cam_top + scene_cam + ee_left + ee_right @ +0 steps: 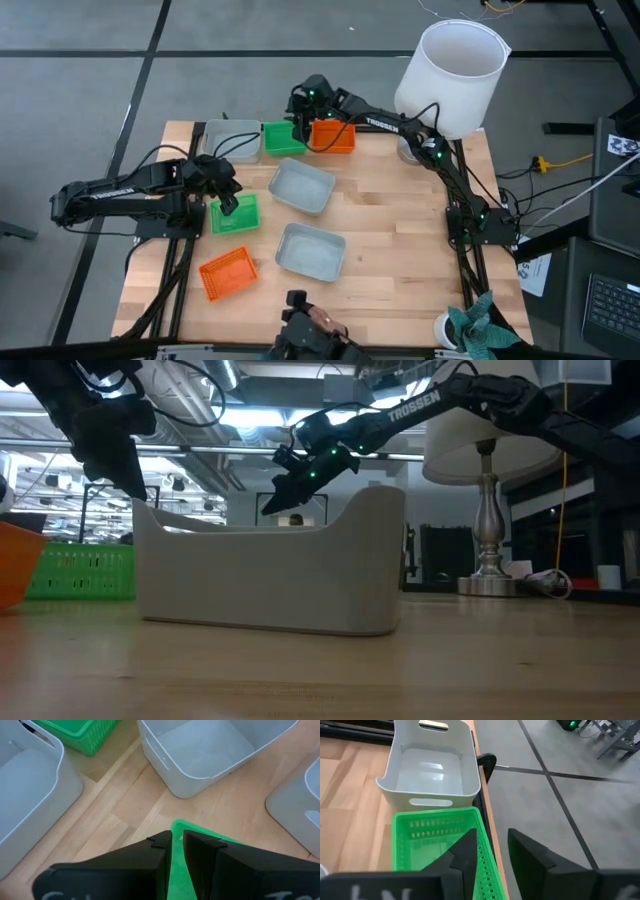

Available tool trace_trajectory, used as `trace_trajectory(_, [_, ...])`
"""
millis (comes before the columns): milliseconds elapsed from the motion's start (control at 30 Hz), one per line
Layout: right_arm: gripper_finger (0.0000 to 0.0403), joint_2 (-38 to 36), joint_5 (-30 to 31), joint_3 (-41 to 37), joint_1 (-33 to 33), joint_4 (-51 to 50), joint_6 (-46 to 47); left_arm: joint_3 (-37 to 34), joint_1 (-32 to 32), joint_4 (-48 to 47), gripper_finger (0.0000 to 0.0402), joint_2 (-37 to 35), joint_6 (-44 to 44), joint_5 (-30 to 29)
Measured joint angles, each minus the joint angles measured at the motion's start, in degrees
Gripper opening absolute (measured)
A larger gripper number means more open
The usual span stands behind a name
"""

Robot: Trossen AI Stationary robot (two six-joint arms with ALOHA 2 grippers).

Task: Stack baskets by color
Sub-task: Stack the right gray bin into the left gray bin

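Note:
My left gripper (177, 837) is shut above a green basket (236, 216) at the table's left. My right gripper (492, 837) hangs open over a second green basket (437, 847) at the far edge. One of its fingers is above the basket's inside and the other is beyond its far wall. That basket stands on its base between a grey basket (232, 140) and an orange basket (333, 135). Two more grey baskets (302, 186) (311, 250) stand mid-table. Another orange basket (227, 273) lies near the front left. My left gripper has nothing between its two fingers, which slant down from the table's left. In the low view the basket (80, 572) looks level with its base at the tabletop. Whether my right gripper touches its basket, I cannot tell.
A big white lampshade (455, 70) on a metal stand (487, 560) rises over the far right corner. The far row of baskets sits right at the table's far edge (487, 820). Bare wood shows on the table's right half (410, 230).

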Motion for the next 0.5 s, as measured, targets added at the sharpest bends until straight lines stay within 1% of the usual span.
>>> trace_trajectory(167, [0.0112, -0.31, 0.17, 0.00, 1.02, -0.17, 0.27, 0.00, 0.00, -0.02, 0.0039, 0.00, 0.00, 0.00])
trace_trajectory(267, [0.0112, -2.41, 1.61, -0.07, 1.89, -2.57, 4.11, 0.00, 0.00, -0.02, 0.0039, 0.00, 0.00, 0.00])
trace_trajectory(367, [0.0112, -6.40, 2.81, 0.01, 2.58, -11.05, 9.35, 0.00, 0.00, -0.02, 0.0039, 0.00, 0.00, 0.00])
trace_trajectory(433, [0.0112, -8.48, 1.48, 0.11, 3.08, -18.70, 12.44, 0.00, 0.00, -0.02, 0.0039, 0.00, 0.00, -0.02])
trace_trajectory(500, [0.0113, -9.78, -0.41, 0.11, 3.62, -27.51, 13.62, 0.00, 0.00, -0.04, 0.0039, 0.00, -0.01, -0.02])
